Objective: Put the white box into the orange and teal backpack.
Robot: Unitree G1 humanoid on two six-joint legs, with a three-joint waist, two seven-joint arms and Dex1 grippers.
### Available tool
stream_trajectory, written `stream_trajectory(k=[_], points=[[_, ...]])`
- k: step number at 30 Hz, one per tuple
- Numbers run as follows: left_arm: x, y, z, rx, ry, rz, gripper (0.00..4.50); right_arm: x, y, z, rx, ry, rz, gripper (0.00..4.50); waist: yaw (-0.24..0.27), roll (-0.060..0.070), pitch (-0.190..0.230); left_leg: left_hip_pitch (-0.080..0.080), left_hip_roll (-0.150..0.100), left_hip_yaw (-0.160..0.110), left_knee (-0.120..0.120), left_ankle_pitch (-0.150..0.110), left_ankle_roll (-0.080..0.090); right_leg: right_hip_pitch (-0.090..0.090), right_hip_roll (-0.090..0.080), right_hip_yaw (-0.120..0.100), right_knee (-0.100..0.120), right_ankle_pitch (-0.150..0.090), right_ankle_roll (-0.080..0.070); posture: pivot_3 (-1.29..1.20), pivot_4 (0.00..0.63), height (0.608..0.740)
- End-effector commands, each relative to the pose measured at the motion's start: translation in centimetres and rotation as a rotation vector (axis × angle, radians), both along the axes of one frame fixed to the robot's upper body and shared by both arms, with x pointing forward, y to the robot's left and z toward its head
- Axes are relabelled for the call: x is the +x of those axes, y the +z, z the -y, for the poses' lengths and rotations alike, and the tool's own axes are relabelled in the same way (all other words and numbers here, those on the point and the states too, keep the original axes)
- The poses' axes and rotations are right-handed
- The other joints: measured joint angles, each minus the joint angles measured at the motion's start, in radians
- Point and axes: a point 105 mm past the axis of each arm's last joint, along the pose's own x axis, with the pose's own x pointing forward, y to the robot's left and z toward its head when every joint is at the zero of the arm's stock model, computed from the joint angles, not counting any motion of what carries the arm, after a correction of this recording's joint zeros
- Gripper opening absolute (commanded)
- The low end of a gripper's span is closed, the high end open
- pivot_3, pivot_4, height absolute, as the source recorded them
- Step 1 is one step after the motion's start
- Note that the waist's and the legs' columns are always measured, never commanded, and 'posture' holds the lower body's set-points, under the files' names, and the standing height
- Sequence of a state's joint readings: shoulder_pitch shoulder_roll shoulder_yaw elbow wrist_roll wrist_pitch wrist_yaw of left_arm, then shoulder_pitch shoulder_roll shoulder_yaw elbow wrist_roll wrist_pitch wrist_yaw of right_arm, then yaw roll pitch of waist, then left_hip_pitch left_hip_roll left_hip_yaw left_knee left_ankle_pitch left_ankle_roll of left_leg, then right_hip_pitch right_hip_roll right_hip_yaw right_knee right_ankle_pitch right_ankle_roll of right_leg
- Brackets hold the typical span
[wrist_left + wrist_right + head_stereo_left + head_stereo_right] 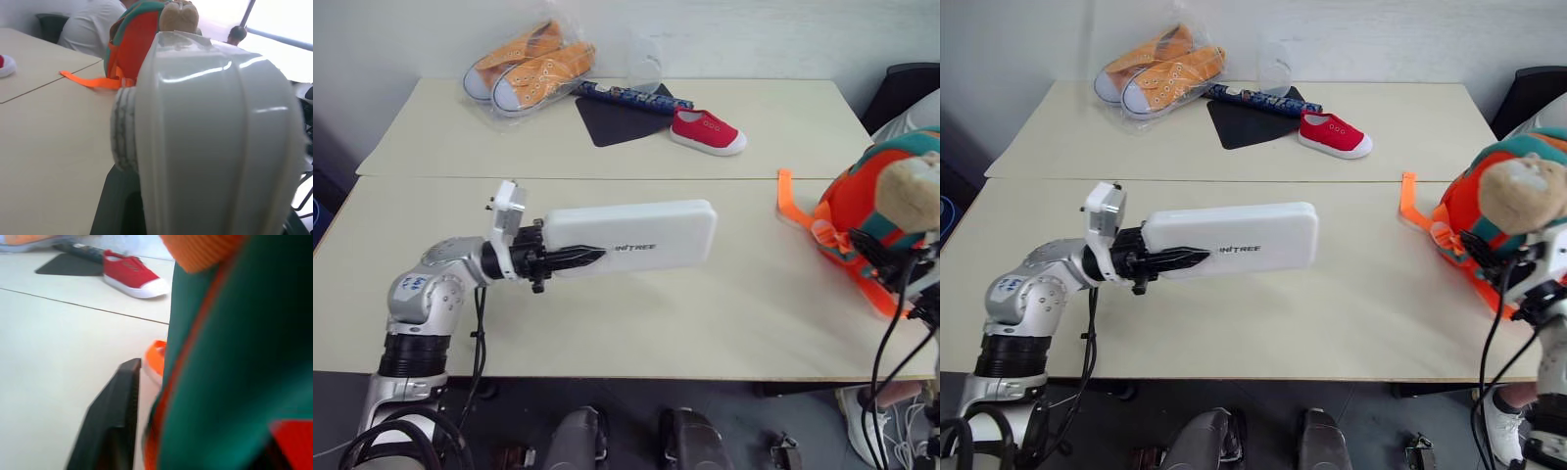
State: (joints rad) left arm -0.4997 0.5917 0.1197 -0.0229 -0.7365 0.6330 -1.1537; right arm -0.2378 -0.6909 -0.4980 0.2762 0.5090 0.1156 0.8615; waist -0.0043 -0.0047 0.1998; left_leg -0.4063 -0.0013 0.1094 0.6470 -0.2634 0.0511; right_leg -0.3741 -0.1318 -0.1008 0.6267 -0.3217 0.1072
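The white box point(646, 238) hangs level above the near table, its long side running left to right and its dark lettering facing me. My left gripper point(578, 258) is shut on its left end; the left wrist view looks along the box point(210, 137) toward the orange and teal backpack point(134, 44). That backpack point(862, 211) stands at the table's right edge, a beige plush bear point(911, 191) on top. My right gripper point(156, 377) is at the backpack, with one black finger point(117, 401) pressed against teal fabric and the other hidden behind it.
An orange strap point(790, 201) trails from the backpack onto the beige table point(705, 313). On the far table lie orange sneakers in a plastic bag point(529, 67), a red shoe point(707, 132), a black mat point(617, 119) and a dark tube point(631, 95). A person in white point(93, 24) sits beyond the backpack.
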Motion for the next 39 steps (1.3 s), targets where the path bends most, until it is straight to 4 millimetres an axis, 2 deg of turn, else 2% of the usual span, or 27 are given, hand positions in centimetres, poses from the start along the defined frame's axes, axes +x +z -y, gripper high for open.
stream_trajectory(k=[1, 2, 3, 6, 8, 10, 13, 15, 19, 21, 24, 28, 31, 34, 39], points=[[-1.1, 2.4, -1.0, -0.099, -0.023, 0.053, 1.20, 0.4, 1.3, -4.7, 0.003, 0.168, 0.051, 0.18, 0.000, 0.000, 0.000, 0.000, 0.000, 0.000, 0.000, 0.000, 0.000, 0.000, 0.000, 0.000, 0.000, 0.000, 0.000, 0.00, 0.150, 0.740], [-1.3, 2.4, -1.3, -0.096, -0.031, 0.034, 1.20, 0.3, 1.3, -6.4, 0.017, 0.231, 0.042, 0.00, 0.000, 0.000, 0.000, 0.000, 0.000, -0.001, 0.000, 0.000, 0.000, 0.000, 0.000, 0.000, 0.000, 0.000, 0.000, 0.00, 0.150, 0.740], [-1.4, 2.2, -1.7, -0.080, -0.025, 0.017, 1.20, 0.1, 1.6, -8.7, 0.033, 0.321, 0.034, 0.00, -0.002, 0.000, 0.000, 0.000, 0.000, -0.001, 0.000, 0.000, 0.000, 0.000, 0.000, 0.000, 0.000, 0.000, 0.000, 0.00, 0.150, 0.740], [-1.6, 1.7, -2.8, -0.043, 0.003, -0.014, 1.20, -1.4, 2.3, -14.0, 0.065, 0.557, 0.000, 0.00, -0.013, 0.001, 0.000, 0.000, 0.001, -0.001, -0.001, -0.001, -0.001, -0.001, 0.000, 0.000, 0.000, 0.000, 0.000, 0.00, 0.150, 0.740], [-1.7, 1.8, -3.5, -0.045, 0.020, -0.009, 1.20, -2.5, 2.6, -15.9, 0.084, 0.659, -0.027, 0.00, -0.015, 0.001, 0.000, 0.000, 0.001, -0.002, -0.001, -0.001, -0.002, -0.001, 0.000, -0.001, 0.000, 0.000, 0.000, 0.00, 0.150, 0.740], [-1.4, 2.1, -4.6, -0.060, 0.074, 0.007, 1.20, -4.5, 3.1, -18.4, 0.092, 0.809, -0.067, 0.00, -0.019, 0.000, 0.000, -0.001, 0.001, -0.002, -0.001, -0.001, -0.002, -0.001, 0.000, -0.001, 0.000, 0.000, 0.000, 0.00, 0.150, 0.740], [-1.3, 2.6, -6.0, -0.062, 0.111, 0.001, 1.20, -8.0, 3.7, -20.3, 0.100, 0.978, -0.174, 0.00, -0.020, 0.000, 0.000, -0.001, 0.001, -0.003, -0.001, -0.002, -0.002, -0.001, 0.000, -0.001, -0.001, 0.000, 0.000, 0.00, 0.150, 0.740], [-1.5, 2.7, -6.9, -0.047, 0.124, -0.006, 1.20, -9.9, 4.3, -20.5, 0.108, 1.052, -0.243, 0.00, -0.019, 0.000, 0.000, -0.001, 0.001, -0.004, -0.002, -0.004, -0.002, -0.001, 0.000, -0.001, -0.002, 0.000, 0.000, 0.00, 0.150, 0.740], [-2.2, 2.4, -8.7, -0.014, 0.151, -0.030, 1.20, -12.4, 4.4, -19.1, 0.105, 1.100, -0.409, 0.00, -0.019, 0.000, 0.001, -0.002, 0.001, -0.004, -0.002, -0.007, -0.001, -0.001, -0.002, -0.001, -0.005, 0.000, -0.001, 0.00, 0.150, 0.740], [-2.7, 2.4, -9.1, -0.003, 0.155, -0.038, 1.20, -13.0, 3.7, -17.6, 0.075, 1.079, -0.513, 0.00, -0.017, 0.000, 0.001, -0.002, 0.001, -0.004, -0.002, -0.010, -0.004, 0.000, -0.002, -0.001, -0.006, 0.000, -0.001, 0.00, 0.150, 0.740], [-3.1, 2.7, -9.2, -0.015, 0.154, -0.028, 1.20, -12.5, 3.0, -15.6, 0.026, 1.007, -0.571, 0.00, -0.013, 0.000, 0.001, -0.003, 0.000, -0.004, -0.001, -0.011, -0.003, 0.000, -0.003, -0.001, -0.007, 0.000, -0.001, 0.00, 0.150, 0.740], [-3.4, 3.6, -7.8, -0.040, 0.114, 0.010, 1.20, -11.1, 2.6, -14.7, -0.008, 0.946, -0.534, 0.00, 0.001, -0.002, 0.001, -0.003, 0.000, -0.004, 0.000, -0.011, -0.004, 0.000, -0.003, -0.001, -0.007, 0.000, 0.000, 0.00, 0.150, 0.740], [-3.4, 4.9, -6.1, -0.067, 0.064, 0.030, 1.20, -11.0, 2.1, -14.7, -0.031, 0.952, -0.546, 0.00, 0.008, -0.002, 0.001, -0.003, 0.000, -0.004, -0.001, -0.011, -0.004, -0.001, -0.004, -0.002, -0.007, 0.000, 0.000, 0.00, 0.150, 0.740], [-3.5, 5.9, -3.7, -0.016, -0.019, 0.111, 1.20, -11.0, 1.5, -14.6, -0.040, 0.964, -0.593, 0.00, 0.011, -0.002, 0.001, -0.004, 0.000, -0.005, -0.001, -0.010, -0.005, -0.001, -0.003, -0.002, -0.007, 0.000, 0.000, 0.00, 0.150, 0.740], [-1.0, 6.3, -1.0, 0.007, -0.017, 0.245, 1.20, -10.7, 1.4, -14.9, -0.045, 0.978, -0.594, 0.00, 0.018, -0.002, 0.001, -0.003, -0.001, -0.003, 0.001, -0.008, 0.000, 0.001, -0.003, -0.003, -0.006, 0.000, 0.001, 0.00, 0.150, 0.740]])
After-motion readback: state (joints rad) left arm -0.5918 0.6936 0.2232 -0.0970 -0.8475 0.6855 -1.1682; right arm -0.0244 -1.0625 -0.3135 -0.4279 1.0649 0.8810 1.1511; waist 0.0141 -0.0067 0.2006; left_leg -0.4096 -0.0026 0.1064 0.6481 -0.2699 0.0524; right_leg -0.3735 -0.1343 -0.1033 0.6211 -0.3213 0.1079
